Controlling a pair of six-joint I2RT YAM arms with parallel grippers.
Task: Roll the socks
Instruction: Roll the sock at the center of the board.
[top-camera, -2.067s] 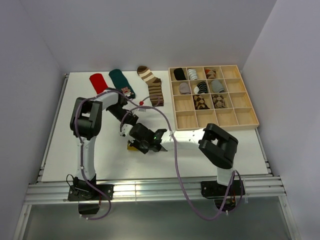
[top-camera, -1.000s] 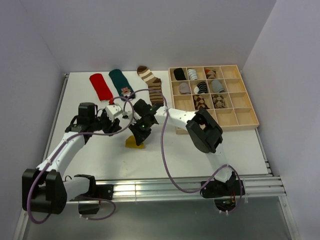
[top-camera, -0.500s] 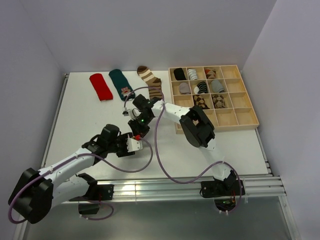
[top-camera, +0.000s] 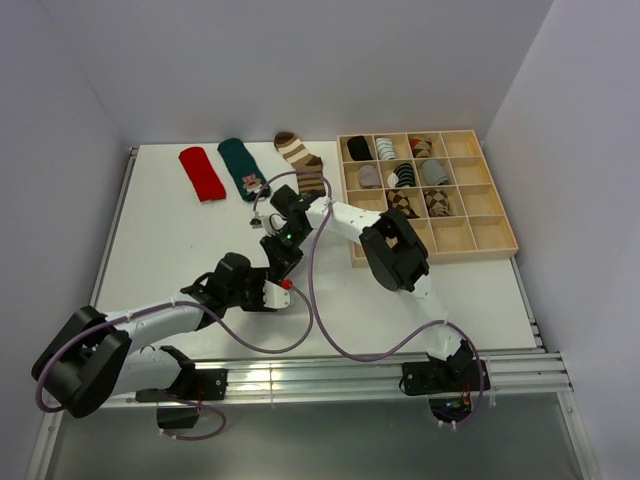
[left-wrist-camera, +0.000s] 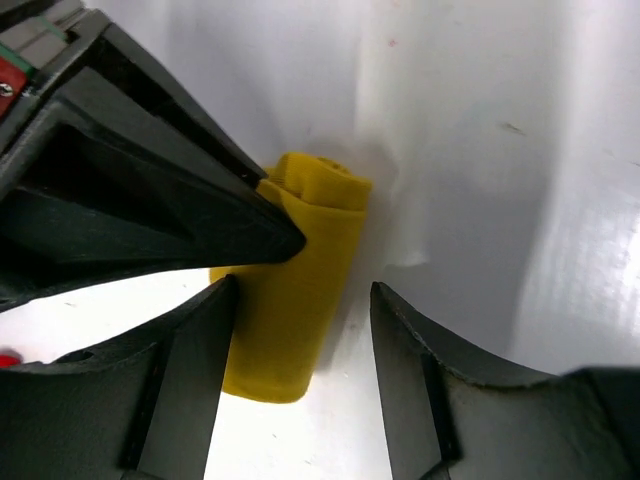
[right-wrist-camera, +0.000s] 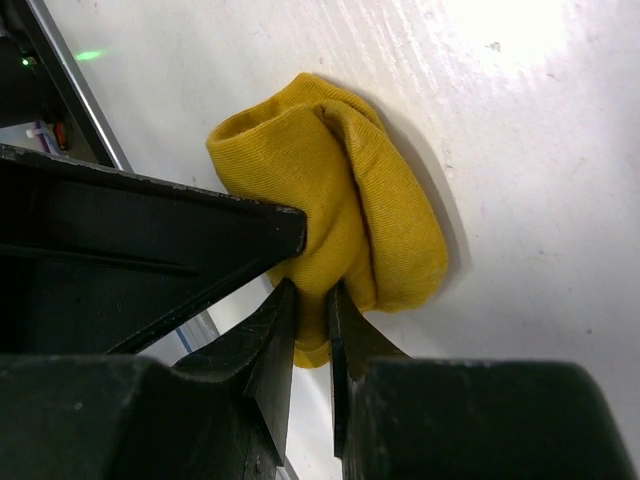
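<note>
Across the middle of the white table (top-camera: 150, 230), glossy enough to throw glare in both wrist views, the two arms reach in with their grippers nose to nose. Bare surface spreads to their left and toward the near rail. At the far right sits a pale wooden tray (top-camera: 491, 233) of square compartments. Several hold rolled socks (top-camera: 401, 175), and the near-right ones show bare wood.

Along the far edge three socks lie flat: a plain red sock (top-camera: 201, 172), a dark teal sock (top-camera: 240, 166) with a small figure at its near end, and a brown-and-cream striped sock (top-camera: 305, 168) just beside the tray's corner.

Well apart from those, the mustard sock (right-wrist-camera: 370, 220) is a stubby roll of fine-ribbed knit lying on the tabletop, hidden under the grippers from above. The right gripper (right-wrist-camera: 312, 295) has its black fingers pressed together on a fold of the roll, with fabric bulging to either side. The left gripper (left-wrist-camera: 302, 290) stands with its matte black fingers spread astride the roll. One finger touches its side; the other stands apart, with a strip of table showing between.
</note>
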